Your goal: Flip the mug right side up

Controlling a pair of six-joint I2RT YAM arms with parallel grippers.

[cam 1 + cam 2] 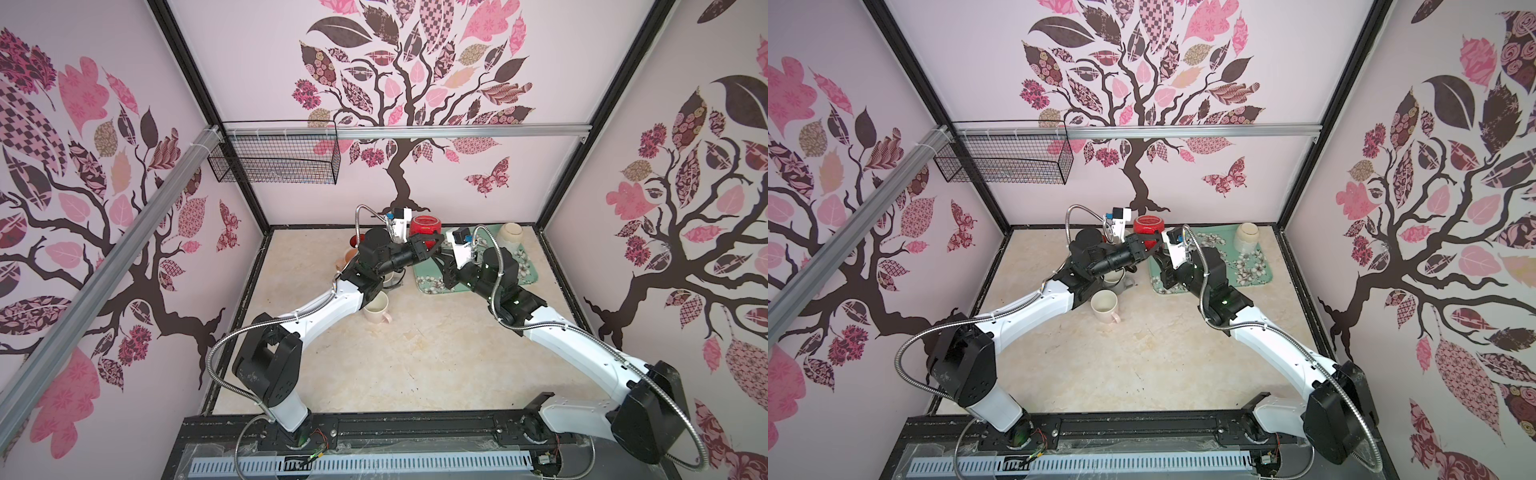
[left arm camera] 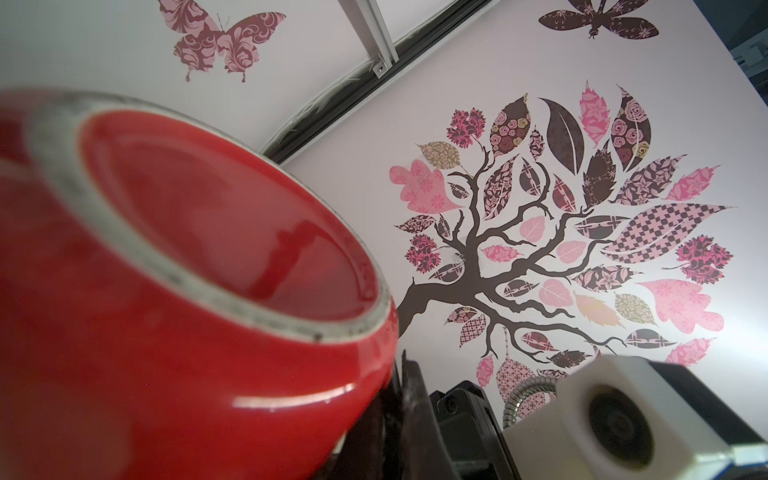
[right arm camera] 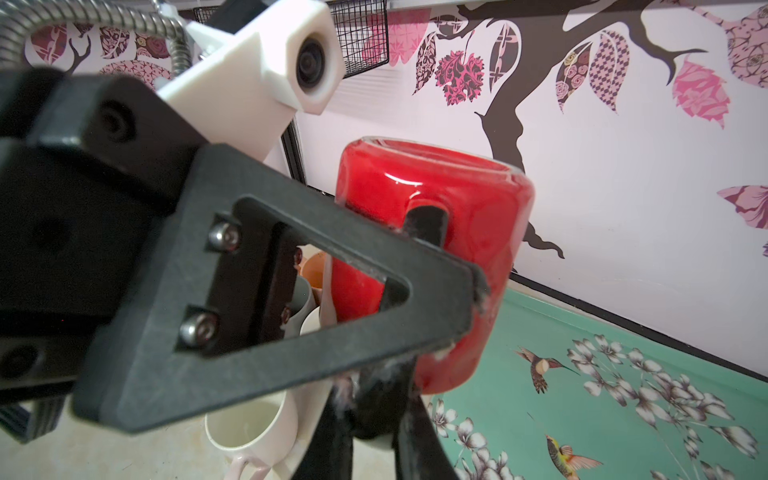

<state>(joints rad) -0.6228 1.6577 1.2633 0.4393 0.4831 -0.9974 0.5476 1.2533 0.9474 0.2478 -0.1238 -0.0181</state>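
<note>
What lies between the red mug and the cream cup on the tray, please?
Next to the red mug, the right wrist camera, then bare tray, in both top views.

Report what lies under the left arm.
Under the left arm, an upright cream mug with a pink handle shows clearly. A greyish mug and a peach cup peek out, each partly covered by the arm. So does a red cup behind the peach one.
</note>
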